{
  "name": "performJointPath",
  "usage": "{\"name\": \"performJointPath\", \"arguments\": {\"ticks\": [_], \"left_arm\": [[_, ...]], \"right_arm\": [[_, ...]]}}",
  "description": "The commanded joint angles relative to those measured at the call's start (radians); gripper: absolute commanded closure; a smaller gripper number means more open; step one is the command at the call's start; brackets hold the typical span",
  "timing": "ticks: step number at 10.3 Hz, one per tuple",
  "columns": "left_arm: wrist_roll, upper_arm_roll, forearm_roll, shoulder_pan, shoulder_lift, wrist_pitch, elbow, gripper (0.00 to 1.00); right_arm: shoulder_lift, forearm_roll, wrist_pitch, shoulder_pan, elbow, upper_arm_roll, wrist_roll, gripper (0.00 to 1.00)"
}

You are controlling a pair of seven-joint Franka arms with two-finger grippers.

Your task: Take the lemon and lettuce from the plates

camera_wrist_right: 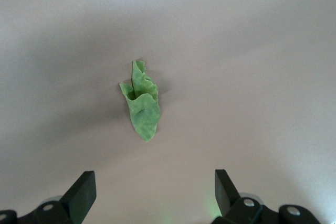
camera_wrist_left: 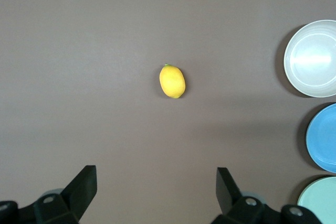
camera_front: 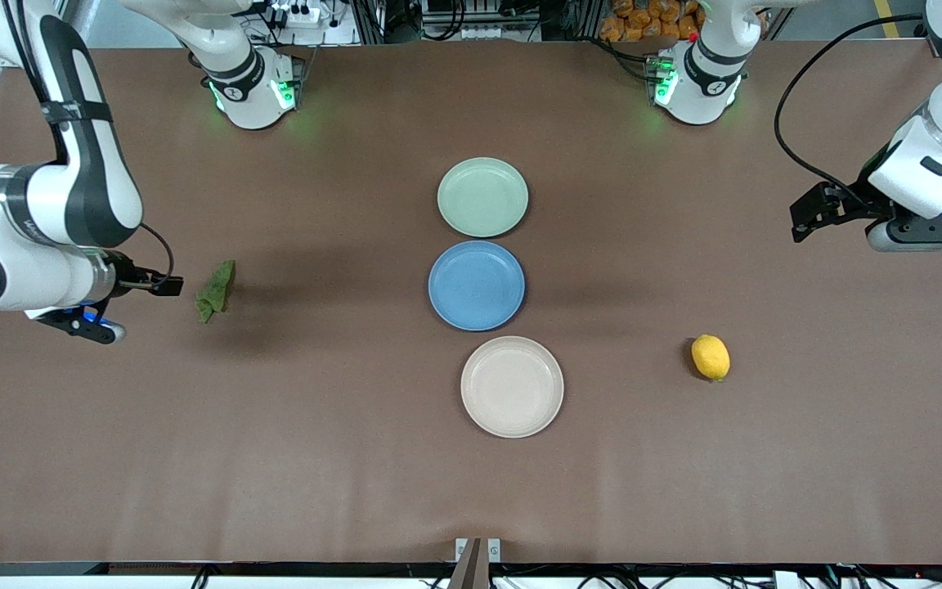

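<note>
Three plates sit in a row in the middle of the brown counter [camera_front: 340,458]. The pale green plate [camera_front: 482,196] is closest to the edge where the robots stand. The blue plate [camera_front: 476,285] is in the middle of the row. The beige-white plate [camera_front: 512,386] is closest to the front camera's edge. All three plates have nothing on them.

The lemon [camera_front: 710,357] lies on the bare counter, well apart from the plates, toward the left arm's end. It sits about level with the beige-white plate. In the left wrist view the lemon [camera_wrist_left: 172,81] lies by itself on the brown top, with the plates off to one side.

The lettuce [camera_front: 217,290] lies on the bare counter too, well apart from the plates, toward the right arm's end. It is about level with the blue plate. In the right wrist view the lettuce [camera_wrist_right: 141,101] looks crumpled and wrinkly.

The left hand [camera_wrist_left: 156,188] is up in the air near the left arm's end of the counter. Its fingers are wide apart and hold nothing.

The right hand [camera_wrist_right: 155,190] is up near the right arm's end of the counter, close to the lettuce. Its fingers are wide apart too, and it holds nothing.
</note>
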Motion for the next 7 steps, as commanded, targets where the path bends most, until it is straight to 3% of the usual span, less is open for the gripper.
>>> {"name": "performJointPath", "arguments": {"ticks": [1,3,7], "left_arm": [[0.020,-0.002,-0.024,0.007,-0.006,-0.015,0.008,0.00],[0.020,-0.002,-0.023,0.007,-0.008,-0.013,0.008,0.00],[0.018,-0.002,-0.023,0.007,-0.006,-0.013,0.008,0.00]], "right_arm": [[-0.008,-0.002,-0.102,-0.016,0.083,0.019,-0.010,0.00],[-0.019,-0.002,-0.156,-0.012,0.135,0.035,-0.013,0.00],[-0.096,0.007,-0.154,-0.004,0.139,0.045,-0.085,0.00]]}}
